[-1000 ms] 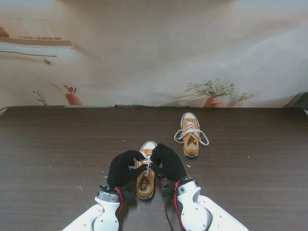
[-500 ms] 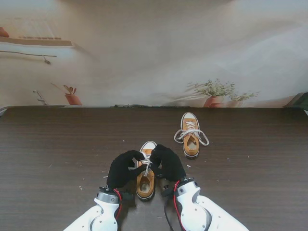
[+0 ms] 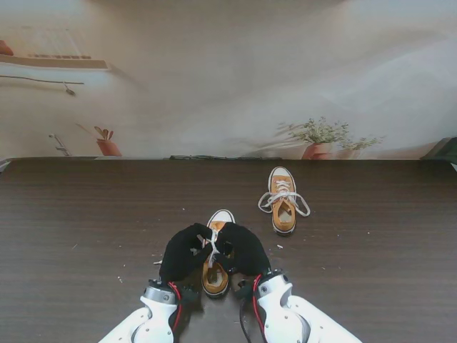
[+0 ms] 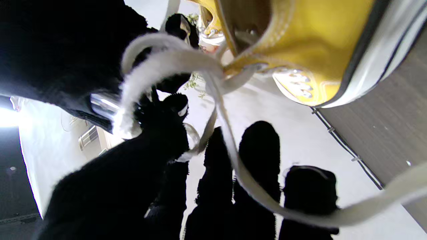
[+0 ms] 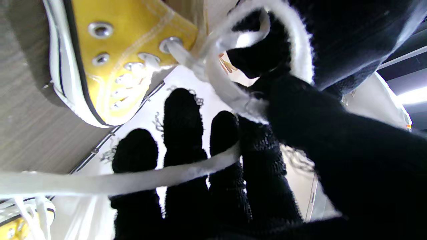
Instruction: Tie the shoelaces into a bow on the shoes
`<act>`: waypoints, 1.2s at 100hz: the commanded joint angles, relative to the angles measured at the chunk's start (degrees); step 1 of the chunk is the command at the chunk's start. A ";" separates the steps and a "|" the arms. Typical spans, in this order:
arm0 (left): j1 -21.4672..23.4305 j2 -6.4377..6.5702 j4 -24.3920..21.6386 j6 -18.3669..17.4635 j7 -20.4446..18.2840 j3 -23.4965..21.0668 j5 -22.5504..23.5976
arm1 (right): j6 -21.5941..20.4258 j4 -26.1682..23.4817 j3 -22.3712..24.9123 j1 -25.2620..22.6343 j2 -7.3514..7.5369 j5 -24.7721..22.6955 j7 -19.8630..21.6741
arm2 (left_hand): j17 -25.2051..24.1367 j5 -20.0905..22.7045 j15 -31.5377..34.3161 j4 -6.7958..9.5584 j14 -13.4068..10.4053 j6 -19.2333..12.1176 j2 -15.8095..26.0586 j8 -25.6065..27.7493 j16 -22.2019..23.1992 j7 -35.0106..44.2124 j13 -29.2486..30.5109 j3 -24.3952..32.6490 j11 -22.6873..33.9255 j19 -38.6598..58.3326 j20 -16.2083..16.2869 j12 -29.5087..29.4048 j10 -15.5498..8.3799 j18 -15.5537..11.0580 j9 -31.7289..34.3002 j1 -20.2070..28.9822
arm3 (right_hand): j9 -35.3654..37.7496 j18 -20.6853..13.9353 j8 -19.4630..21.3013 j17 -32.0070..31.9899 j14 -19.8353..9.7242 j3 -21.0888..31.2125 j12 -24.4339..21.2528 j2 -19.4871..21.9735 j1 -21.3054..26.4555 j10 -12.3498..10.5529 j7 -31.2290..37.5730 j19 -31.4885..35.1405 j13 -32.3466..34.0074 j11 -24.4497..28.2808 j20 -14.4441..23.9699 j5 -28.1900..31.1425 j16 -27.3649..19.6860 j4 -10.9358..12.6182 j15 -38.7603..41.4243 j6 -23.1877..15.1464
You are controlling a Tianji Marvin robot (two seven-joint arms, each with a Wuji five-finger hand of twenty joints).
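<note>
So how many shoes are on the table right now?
2. One yellow shoe lies nearest me, between the left hand and right hand, both working its laces. The other shoe sits farther from me, to the right, untouched. None seem hidden.

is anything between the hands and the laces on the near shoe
Nothing visible. The left hand and right hand meet over the near shoe, and both wrist views show the white laces already running through their black fingers. The far shoe sits apart, farther from me and to the right.
</note>
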 commanded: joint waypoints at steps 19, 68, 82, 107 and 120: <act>0.54 0.11 -0.82 -0.71 -1.38 -0.12 0.46 | -0.04 -0.18 -0.21 -0.28 -0.02 -0.36 0.61 | -1.66 -1.07 -1.25 -1.26 0.94 -2.17 2.86 0.17 2.41 -1.56 -1.61 -4.48 -1.15 -1.80 2.58 1.28 -1.05 5.02 -1.29 1.75 | 1.38 0.61 1.56 0.13 0.15 4.38 0.48 -0.97 0.11 -0.71 1.55 -0.16 1.23 -0.21 -0.63 2.24 -1.03 -0.92 -0.19 -4.37; 2.23 0.39 -1.95 -1.95 -2.13 -2.46 0.19 | 2.06 -0.63 0.34 -0.55 0.07 -2.02 -1.35 | -5.48 2.03 -4.31 -1.42 2.63 -9.81 5.26 2.13 3.35 -6.50 -4.17 -10.22 -5.23 -5.95 4.10 -3.42 -1.11 6.42 -1.76 3.67 | 1.86 1.04 2.03 0.43 0.75 4.38 0.49 -2.19 0.93 -0.31 2.43 -0.12 1.64 -0.15 -0.76 3.22 -1.27 1.44 -0.37 -2.57; 2.63 0.24 -2.42 -2.10 -2.57 -2.77 -0.75 | 2.57 -0.62 0.43 -0.56 0.03 -2.47 -2.07 | -5.32 2.23 -4.31 -1.55 2.42 -10.49 5.18 2.16 3.40 -6.69 -4.05 -10.17 -5.25 -5.87 4.22 -3.35 -1.23 6.27 -1.56 3.54 | 2.16 1.12 1.72 0.59 0.66 4.38 0.39 -2.23 0.92 -0.27 2.04 -0.04 1.85 -0.14 -0.81 3.35 -1.30 1.71 -0.32 -3.63; 4.12 0.15 -3.93 -2.34 -4.72 -3.79 -3.30 | 3.93 -0.97 0.61 -0.81 0.12 -3.71 -3.39 | -5.50 8.33 -4.75 -2.43 1.55 -10.37 4.31 -4.71 3.34 -11.52 -4.19 -13.17 -5.00 -5.86 4.21 -4.61 -1.54 5.35 -1.63 3.93 | 2.88 1.53 1.70 0.69 1.25 4.38 0.35 -2.50 1.42 0.15 1.63 -0.05 2.13 -0.30 -0.96 3.92 -1.38 1.85 -0.26 -3.85; 5.11 0.41 -4.63 -1.95 -4.68 -4.88 -2.90 | 4.97 -1.49 0.69 -1.09 0.29 -4.19 -3.46 | -6.00 10.32 -5.01 -2.77 1.25 -9.27 4.45 -9.71 3.29 -11.88 -4.28 -15.92 -4.71 -6.16 4.06 -5.64 -1.70 5.00 -1.77 5.11 | 3.04 1.72 1.64 0.64 1.50 4.38 0.38 -2.87 1.59 0.34 1.45 -0.08 2.21 -0.41 -1.04 4.17 -1.44 2.11 -0.27 -3.32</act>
